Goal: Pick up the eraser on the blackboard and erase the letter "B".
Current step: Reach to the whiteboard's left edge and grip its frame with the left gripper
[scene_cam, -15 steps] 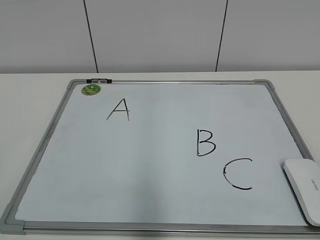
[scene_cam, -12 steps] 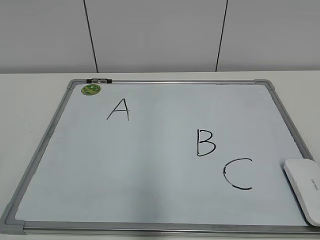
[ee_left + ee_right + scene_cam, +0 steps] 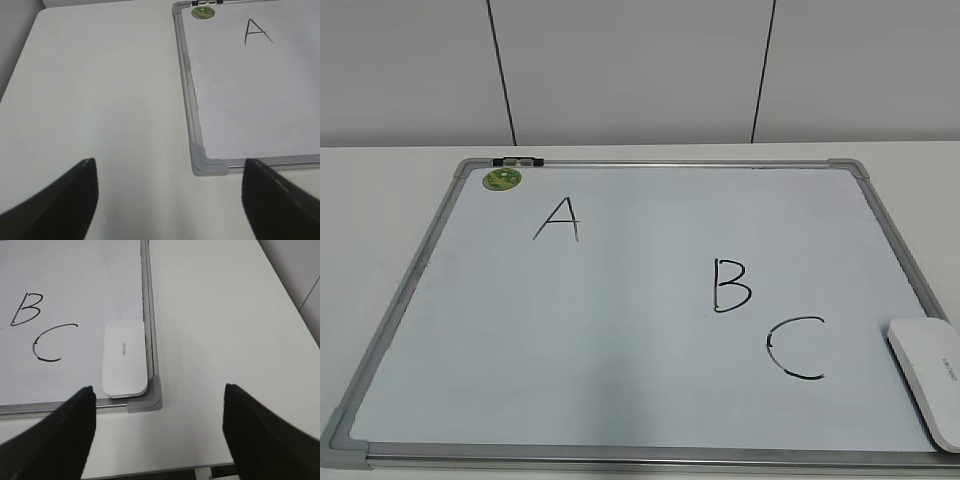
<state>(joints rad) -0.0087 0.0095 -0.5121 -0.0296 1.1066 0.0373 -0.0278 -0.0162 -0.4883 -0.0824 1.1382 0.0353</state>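
The blackboard (image 3: 620, 380) is a white board in a grey frame, flat on the table. The black letter "B" (image 3: 731, 285) is right of its middle; it also shows in the right wrist view (image 3: 26, 309). The white eraser (image 3: 930, 375) lies on the board's near right corner, also seen in the right wrist view (image 3: 124, 359). My right gripper (image 3: 158, 432) is open and empty, over bare table just nearer than that corner. My left gripper (image 3: 170, 197) is open and empty, beside the board's near left corner (image 3: 207, 162). Neither gripper shows in the exterior view.
Letters "A" (image 3: 558, 218) and "C" (image 3: 795, 347) are also on the board, with a round green magnet (image 3: 502, 179) at its far left corner. The table's near edge (image 3: 165, 471) runs just below my right gripper. A grey panelled wall stands behind.
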